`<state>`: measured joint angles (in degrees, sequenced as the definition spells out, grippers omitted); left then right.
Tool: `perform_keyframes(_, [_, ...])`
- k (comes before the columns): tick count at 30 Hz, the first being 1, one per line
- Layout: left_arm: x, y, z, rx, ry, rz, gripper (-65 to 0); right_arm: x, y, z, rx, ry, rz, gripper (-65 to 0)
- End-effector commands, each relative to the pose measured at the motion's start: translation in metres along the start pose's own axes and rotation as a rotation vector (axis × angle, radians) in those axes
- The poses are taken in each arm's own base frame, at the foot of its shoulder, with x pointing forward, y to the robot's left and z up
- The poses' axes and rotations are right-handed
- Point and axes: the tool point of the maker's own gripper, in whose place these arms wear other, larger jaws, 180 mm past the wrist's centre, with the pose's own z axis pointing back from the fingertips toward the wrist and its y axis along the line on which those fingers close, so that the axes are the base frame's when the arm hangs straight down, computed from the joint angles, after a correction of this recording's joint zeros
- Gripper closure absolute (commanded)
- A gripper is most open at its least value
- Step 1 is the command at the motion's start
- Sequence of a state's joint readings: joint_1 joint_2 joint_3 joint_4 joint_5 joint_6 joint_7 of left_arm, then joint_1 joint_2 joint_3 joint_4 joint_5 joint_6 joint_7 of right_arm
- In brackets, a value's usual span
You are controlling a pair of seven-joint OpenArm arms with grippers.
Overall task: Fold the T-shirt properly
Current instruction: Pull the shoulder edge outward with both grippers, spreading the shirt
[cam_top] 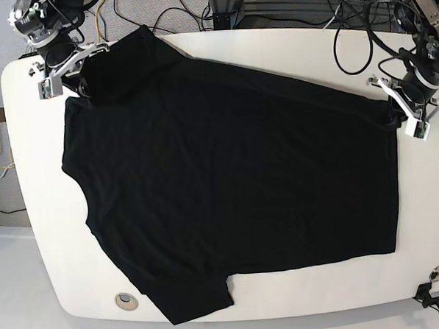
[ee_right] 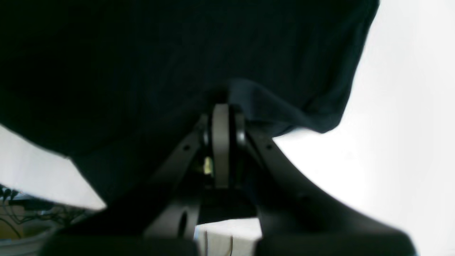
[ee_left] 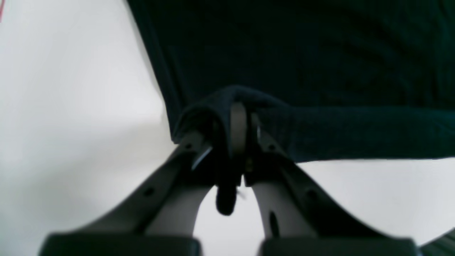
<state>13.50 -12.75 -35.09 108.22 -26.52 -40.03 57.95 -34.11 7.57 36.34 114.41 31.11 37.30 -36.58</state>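
With both far corners pinched, the T-shirt's far side is held up off the table (cam_top: 39, 240).
Left end effector (cam_top: 395, 112) and right end effector (cam_top: 79, 77) each clamp cloth (the shirt spreads toward the near edge).

A white table (cam_top: 29, 182) carries the spread black T-shirt (cam_top: 235, 186).

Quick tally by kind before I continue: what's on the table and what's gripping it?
T-shirt: 1, black, spread on the white table
Grippers: 2, left gripper and right gripper, each shut on a shirt edge
Table: 1
Total: 4
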Motion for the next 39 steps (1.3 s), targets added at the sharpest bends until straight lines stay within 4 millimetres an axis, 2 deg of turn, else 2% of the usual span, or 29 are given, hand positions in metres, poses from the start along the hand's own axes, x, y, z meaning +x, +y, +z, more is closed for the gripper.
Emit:
perform_keyframes(1, [0.023, 0.013, -0.001, 0.030, -0.029, -0.017, 0.0, 0.029, -0.001, -0.005, 0.008, -0.090, 0.023, 0.0])
perform_keyframes(4, [0.026, 0.019, -0.012, 0.025, -0.019, 0.018, 0.0, 0.043, -0.002, -0.016, 0.008, -0.091, 0.040, 0.0])
perform_keyframes(7, [0.023, 0.017, -0.027, -0.005, -0.016, 0.077, 0.0, 0.061, -0.004, -0.026, 0.007, -0.110, 0.055, 0.0])
perform_keyframes(12, [0.021, 0.021, -0.040, -0.028, -0.006, 0.126, 0.0, 0.090, -0.010, -0.040, -0.010, -0.143, 0.081, 0.0])
perform_keyframes(15, [0.030, 0.024, -0.047, -0.037, -0.025, 0.147, 0.0, 0.105, -0.019, -0.050, -0.046, -0.143, 0.107, 0.0])
perform_keyframes(18, [0.049, 0.031, -0.054, -0.043, -0.064, 0.170, 0.0, 0.117, -0.028, -0.063, -0.065, -0.156, 0.096, 0.0])
perform_keyframes(21, [0.061, 0.035, -0.062, -0.056, -0.083, 0.194, 0.0, 0.120, -0.040, -0.080, -0.075, -0.145, 0.065, 0.0])
perform_keyframes(27, [0.062, 0.040, -0.082, -0.082, -0.104, 0.302, 0.0, 0.118, -0.056, -0.110, -0.073, -0.125, -0.004, 0.0])
perform_keyframes(31, [0.052, 0.039, -0.088, -0.092, -0.082, 0.336, 0.0, 0.111, -0.059, -0.125, -0.054, -0.107, -0.052, 0.0])
perform_keyframes(35, [0.031, 0.052, -0.091, -0.085, -0.023, 0.363, 0.0, 0.103, -0.060, -0.133, -0.046, -0.085, -0.086, 0.0])
perform_keyframes(37, [0.019, 0.061, -0.091, -0.078, 0.011, 0.376, 0.0, 0.105, -0.067, -0.131, -0.057, -0.090, -0.081, 0.0])
perform_keyframes(39, [0.012, 0.069, -0.093, -0.072, 0.016, 0.395, 0.0, 0.101, -0.071, -0.133, -0.058, -0.085, -0.089, -4.9])
